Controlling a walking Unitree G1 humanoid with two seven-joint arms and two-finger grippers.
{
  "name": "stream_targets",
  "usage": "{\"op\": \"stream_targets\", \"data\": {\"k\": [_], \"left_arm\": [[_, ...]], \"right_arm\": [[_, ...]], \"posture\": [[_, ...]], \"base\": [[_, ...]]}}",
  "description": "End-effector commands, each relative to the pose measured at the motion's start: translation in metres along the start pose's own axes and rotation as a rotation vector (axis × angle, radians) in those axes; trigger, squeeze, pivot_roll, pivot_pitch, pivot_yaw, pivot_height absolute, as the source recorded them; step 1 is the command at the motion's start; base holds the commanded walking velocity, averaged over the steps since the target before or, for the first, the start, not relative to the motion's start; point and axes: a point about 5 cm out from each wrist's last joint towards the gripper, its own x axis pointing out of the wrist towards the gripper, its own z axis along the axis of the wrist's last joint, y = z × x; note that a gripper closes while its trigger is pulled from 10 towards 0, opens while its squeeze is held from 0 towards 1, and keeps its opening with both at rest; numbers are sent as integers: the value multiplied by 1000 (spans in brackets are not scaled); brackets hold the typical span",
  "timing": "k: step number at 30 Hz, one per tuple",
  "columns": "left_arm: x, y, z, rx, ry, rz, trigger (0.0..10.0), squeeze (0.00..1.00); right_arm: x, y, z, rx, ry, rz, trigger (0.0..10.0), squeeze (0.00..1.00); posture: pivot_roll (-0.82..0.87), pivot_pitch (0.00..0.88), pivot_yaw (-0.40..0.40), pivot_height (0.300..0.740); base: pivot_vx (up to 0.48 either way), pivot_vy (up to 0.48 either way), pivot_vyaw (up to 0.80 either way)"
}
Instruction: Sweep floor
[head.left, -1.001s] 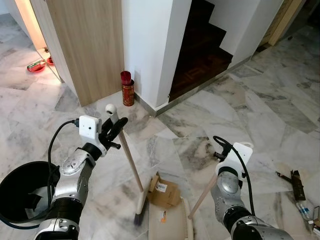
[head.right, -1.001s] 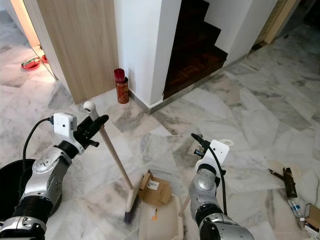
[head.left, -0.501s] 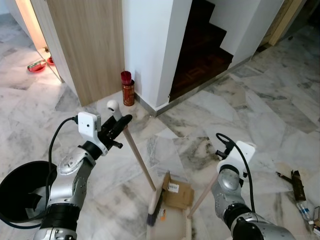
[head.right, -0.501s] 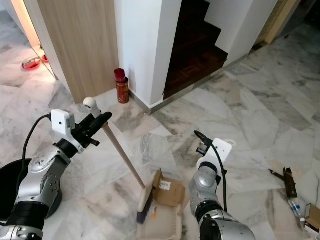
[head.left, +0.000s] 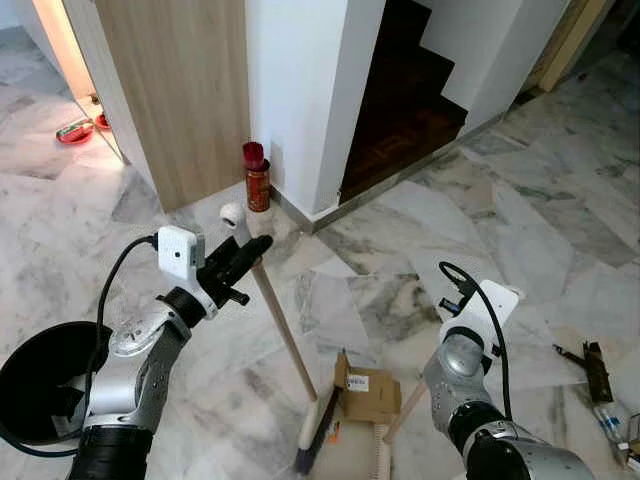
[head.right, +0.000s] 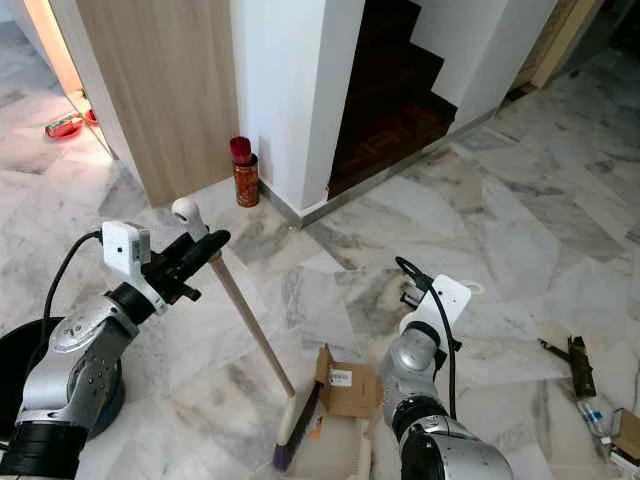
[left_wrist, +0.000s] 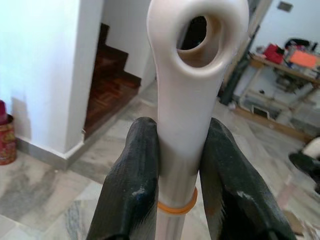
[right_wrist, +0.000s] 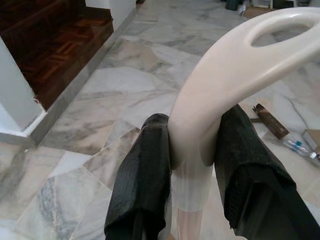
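Firmly, left end effector grips broom.

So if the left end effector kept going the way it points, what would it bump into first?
Probably the white wall corner by the dark stairs. The left end effector, shut on the broom, aims that way, but depth is hard to judge.

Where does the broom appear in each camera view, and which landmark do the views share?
Left eye view: broom slants from the left gripper down to the lower centre.
Right eye view: same slant, left of centre.
Left wrist view: its handle top, centre, clamped between the fingers.
Right wrist view: right gripper clamps the dustpan handle.
Shared landmark: red canister at the wall corner.
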Motion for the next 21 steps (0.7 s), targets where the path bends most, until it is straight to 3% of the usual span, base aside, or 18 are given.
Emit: {"op": "stream_targets", "data": {"k": [1, 10, 21], "left_arm": [[0, -8, 4, -10, -5, -56, 10000, 0], [-11, -9, 8, 16, 41, -65, 10000, 0], [-17, 2, 25, 89, 65, -51, 10000, 0]], "right_arm": [[5, -3, 8, 17, -22, -23, 10000, 0], [17, 3, 34, 169, -32, -38, 10000, 0], [21, 16, 53, 265, -51, -1, 10000, 0]], "posture": [[175, 42, -126, 740], [200, 7, -119, 740], [226, 0, -95, 740]], "base": [[0, 0, 0], [0, 0, 0], [0, 0, 0]]}}
